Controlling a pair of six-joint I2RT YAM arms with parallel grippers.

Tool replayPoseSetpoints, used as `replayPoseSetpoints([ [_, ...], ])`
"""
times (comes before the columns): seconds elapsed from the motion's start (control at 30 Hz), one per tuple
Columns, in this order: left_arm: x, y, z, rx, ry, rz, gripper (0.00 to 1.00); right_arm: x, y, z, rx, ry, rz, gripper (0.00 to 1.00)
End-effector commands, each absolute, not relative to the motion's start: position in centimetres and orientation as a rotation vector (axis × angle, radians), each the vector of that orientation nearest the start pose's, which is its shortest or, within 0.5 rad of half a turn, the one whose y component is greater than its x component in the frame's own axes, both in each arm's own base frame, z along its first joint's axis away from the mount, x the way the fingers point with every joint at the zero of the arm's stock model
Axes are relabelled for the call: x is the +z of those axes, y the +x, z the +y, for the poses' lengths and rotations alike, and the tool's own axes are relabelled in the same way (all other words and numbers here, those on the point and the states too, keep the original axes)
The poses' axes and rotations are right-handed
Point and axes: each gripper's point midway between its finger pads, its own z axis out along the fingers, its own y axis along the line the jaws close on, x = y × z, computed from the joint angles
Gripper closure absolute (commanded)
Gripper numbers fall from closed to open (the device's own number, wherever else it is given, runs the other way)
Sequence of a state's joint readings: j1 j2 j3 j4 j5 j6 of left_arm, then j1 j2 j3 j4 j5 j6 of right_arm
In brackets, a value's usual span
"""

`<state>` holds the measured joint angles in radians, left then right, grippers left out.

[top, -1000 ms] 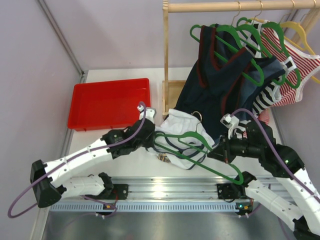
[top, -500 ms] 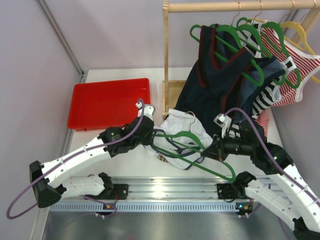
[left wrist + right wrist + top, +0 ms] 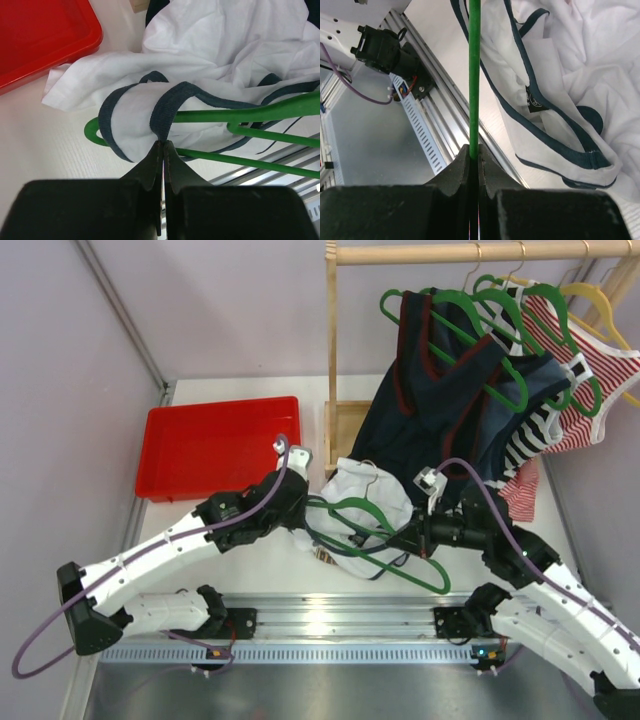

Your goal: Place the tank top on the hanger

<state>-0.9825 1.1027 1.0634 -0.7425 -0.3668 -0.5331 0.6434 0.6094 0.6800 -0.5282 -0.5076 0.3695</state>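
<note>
The white tank top point(image 3: 368, 490) with navy trim lies crumpled on the table between both arms. My left gripper point(image 3: 306, 518) is shut on one navy-edged shoulder strap point(image 3: 167, 107), pinching it at the fingertips point(image 3: 163, 143). The green hanger point(image 3: 385, 558) is held up over the garment, and its left arm end point(image 3: 92, 131) pokes through that strap loop. My right gripper point(image 3: 408, 537) is shut on the hanger's right arm, with the tank top point(image 3: 560, 65) just to the left of it. The hanger's metal hook point(image 3: 372, 468) shows above the cloth.
A red tray point(image 3: 220, 445) sits at the back left. A wooden rack point(image 3: 450, 252) behind carries a dark navy top point(image 3: 430, 410), a striped top point(image 3: 590, 370), green hangers and a yellow hanger point(image 3: 600, 300). An aluminium rail point(image 3: 330, 618) runs along the near edge.
My right gripper has carried the hanger leftward, sliding its arm further into the held strap. My left gripper kept its pinch and shifted only slightly.
</note>
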Motion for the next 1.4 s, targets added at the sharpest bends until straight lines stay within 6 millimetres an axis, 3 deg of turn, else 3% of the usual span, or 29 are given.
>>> replayPoseSetpoints([
  [0.0, 22.2, 20.5, -22.8, -0.377, 0.348, 2.247, 1.0, 23.2, 12.9, 22.9, 1.127, -0.663, 1.906, 1.0],
  [0.3, 22.4, 20.8, -23.0, -0.365, 0.366, 2.24, 1.0, 22.0, 14.1, 25.8, 1.096, -0.664, 1.833, 1.0],
  [0.5, 22.2, 20.5, -23.3, -0.388, 0.381, 2.247, 1.0, 21.4, 15.1, 26.5, 1.042, -0.629, 1.805, 1.0],
  [0.57, 22.1, 20.5, -23.5, -0.397, 0.384, 2.247, 1.0, 22.2, 15.3, 26.9, 1.065, -0.62, 1.754, 1.0],
  [0.87, 22.4, 21.1, -23.3, -0.388, 0.371, 2.201, 1.0, 20.5, 14.9, 28.1, 1.099, -0.648, 1.729, 1.0],
  [1.37, 24.3, 21.0, -26.3, -0.567, 0.561, 1.988, 0.67, 19.7, 14.8, 28.5, 1.123, -0.66, 1.721, 1.0],
])
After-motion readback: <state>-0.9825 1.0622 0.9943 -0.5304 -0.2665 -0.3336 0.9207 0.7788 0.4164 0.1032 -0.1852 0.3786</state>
